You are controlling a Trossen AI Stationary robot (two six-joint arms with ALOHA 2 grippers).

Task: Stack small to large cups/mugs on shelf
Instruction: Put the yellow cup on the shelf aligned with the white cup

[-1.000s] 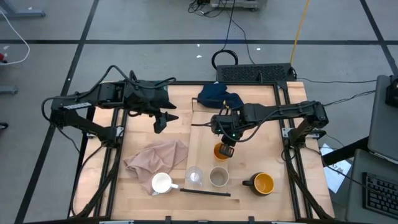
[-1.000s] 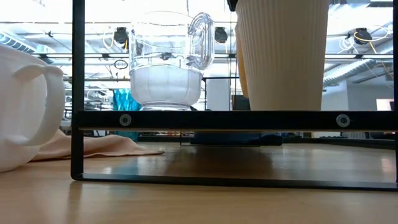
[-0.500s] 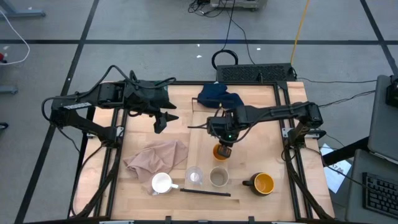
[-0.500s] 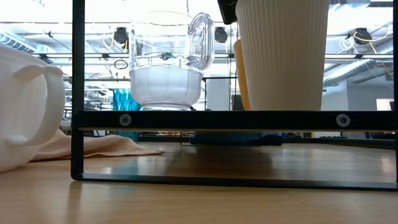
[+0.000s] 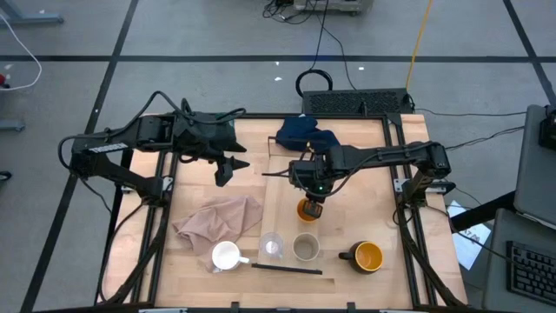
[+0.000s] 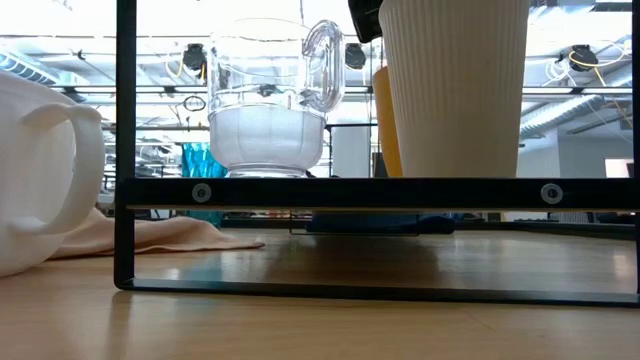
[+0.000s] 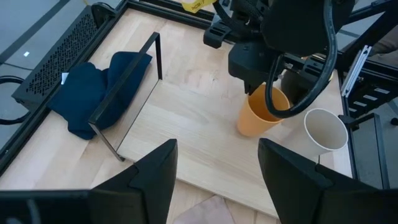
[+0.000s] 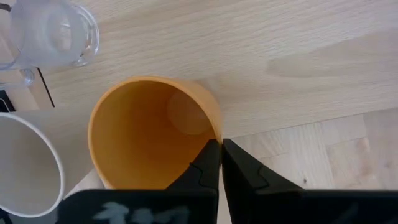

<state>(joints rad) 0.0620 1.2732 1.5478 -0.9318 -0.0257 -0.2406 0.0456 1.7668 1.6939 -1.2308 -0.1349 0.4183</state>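
The small orange cup is over the pale wooden shelf, and my right gripper is shut on it. Nearer the front edge, the tiny clear cup and the beige cup stand upright on the shelf's dark-strip end. The white mug stands on the table left of the shelf. The dark yellow-lined mug stands to its right. My left gripper hangs open above the table's far left part, holding nothing. My right gripper pinches the orange cup's wall at the rim, with one finger inside the cup and the other outside. The fingers come from above, pointing steeply down. The cup is tilted; whether its base touches the shelf I cannot tell.
A pink cloth lies crumpled on the table left of the shelf, by the white mug. A dark blue cloth lies at the shelf's far end. A black frame carries the shelf.
My right gripper, still shut on the orange cup, has carried it a little down and toward the table's left edge.
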